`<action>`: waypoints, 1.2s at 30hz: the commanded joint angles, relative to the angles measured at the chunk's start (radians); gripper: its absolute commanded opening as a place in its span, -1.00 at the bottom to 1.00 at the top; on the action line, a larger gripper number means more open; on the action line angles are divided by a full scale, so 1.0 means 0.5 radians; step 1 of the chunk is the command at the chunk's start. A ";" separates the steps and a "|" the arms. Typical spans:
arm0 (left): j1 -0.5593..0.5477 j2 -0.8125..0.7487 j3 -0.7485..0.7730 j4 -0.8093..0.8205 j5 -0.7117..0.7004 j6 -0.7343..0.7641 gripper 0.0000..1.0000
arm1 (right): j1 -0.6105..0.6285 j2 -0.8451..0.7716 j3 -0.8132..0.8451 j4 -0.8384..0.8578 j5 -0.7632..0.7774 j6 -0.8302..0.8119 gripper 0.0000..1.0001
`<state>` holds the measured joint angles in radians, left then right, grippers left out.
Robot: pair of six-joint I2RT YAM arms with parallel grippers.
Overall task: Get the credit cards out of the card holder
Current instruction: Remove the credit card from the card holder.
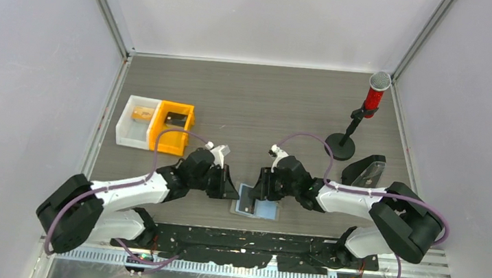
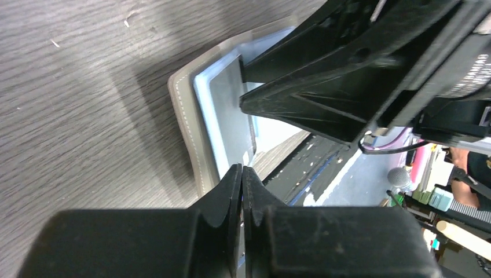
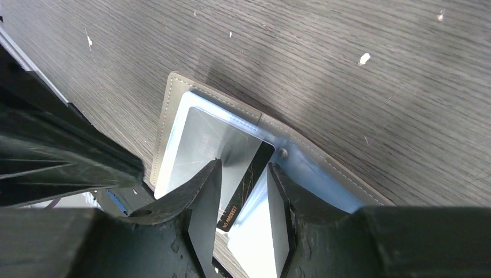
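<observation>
Two arms meet low over the card holder, which lies opened flat on the surface near its front edge, centre. A silvery credit card is in it. The left tool is at its left side and the right tool above its middle. An orange bin and a white bin sit far left, a red microphone and a black wedge stand far right.

Left wrist: the left tool's fingers are pressed together with no gap, tips at the holder's near corner; can't tell if they pinch anything. The holder's grey stitched rim frames a blue-edged card. The right tool's black body hangs over the far panel.

Right wrist: the right tool's jaws are partly apart, straddling a silvery card with a dark stripe that lies flat in the holder. Nothing is visibly clamped; contact with the card is unclear. The rim is flat on the surface.
</observation>
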<state>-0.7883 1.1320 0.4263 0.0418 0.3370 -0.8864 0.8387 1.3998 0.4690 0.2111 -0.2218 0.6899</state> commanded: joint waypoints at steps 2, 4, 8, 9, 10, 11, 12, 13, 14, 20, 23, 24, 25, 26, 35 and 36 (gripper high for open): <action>-0.034 0.207 0.070 0.231 0.038 -0.002 -0.96 | 0.007 -0.060 -0.014 0.062 0.007 -0.028 -0.16; -0.034 0.275 0.060 0.248 0.001 0.009 -0.99 | 0.007 -0.061 -0.013 0.065 -0.004 -0.027 -0.16; -0.034 0.360 0.016 0.265 -0.085 0.018 -1.00 | 0.008 -0.078 -0.019 0.084 -0.048 -0.028 -0.16; -0.034 0.372 0.003 0.262 -0.101 0.018 -1.00 | 0.007 -0.084 -0.025 0.093 -0.055 -0.032 -0.15; -0.034 0.383 -0.007 0.250 -0.120 0.019 -1.00 | 0.007 -0.089 -0.027 0.095 -0.067 -0.044 -0.16; -0.034 0.394 -0.013 0.232 -0.140 0.025 -1.00 | 0.007 -0.098 -0.033 0.096 -0.069 -0.049 -0.16; -0.034 0.401 -0.018 0.211 -0.156 0.027 -1.00 | 0.005 -0.100 -0.036 0.098 -0.073 -0.059 -0.15; -0.034 0.404 -0.021 0.190 -0.174 0.030 -1.00 | 0.003 -0.105 -0.042 0.105 -0.074 -0.063 -0.16; -0.034 0.407 -0.026 0.176 -0.182 0.030 -1.00 | 0.000 -0.107 -0.045 0.110 -0.081 -0.063 -0.16; -0.034 0.419 -0.045 0.174 -0.195 0.017 -1.00 | -0.008 -0.075 -0.074 0.148 -0.064 -0.028 -0.16; -0.034 0.428 -0.051 0.168 -0.198 0.012 -1.00 | -0.011 -0.060 -0.066 0.098 0.020 0.008 -0.17; -0.035 0.429 -0.053 0.168 -0.200 0.009 -1.00 | -0.011 -0.054 -0.054 0.063 0.029 0.010 -0.18; -0.034 0.428 -0.057 0.168 -0.200 0.009 -1.00 | -0.011 -0.052 -0.047 0.046 0.050 0.021 -0.18; -0.036 0.429 -0.060 0.168 -0.201 0.009 -1.00 | -0.011 -0.050 -0.040 0.021 0.060 0.026 -0.19; -0.051 0.433 -0.083 0.180 -0.211 -0.019 -1.00 | -0.011 -0.004 -0.033 0.054 0.072 0.121 -0.10; -0.055 0.433 -0.080 0.180 -0.210 -0.022 -1.00 | -0.011 0.006 -0.037 0.084 0.063 0.123 -0.11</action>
<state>-0.8055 1.3334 0.4061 0.1436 0.2707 -0.8963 0.8356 1.3800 0.4412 0.2325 -0.2119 0.7341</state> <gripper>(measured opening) 0.010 0.445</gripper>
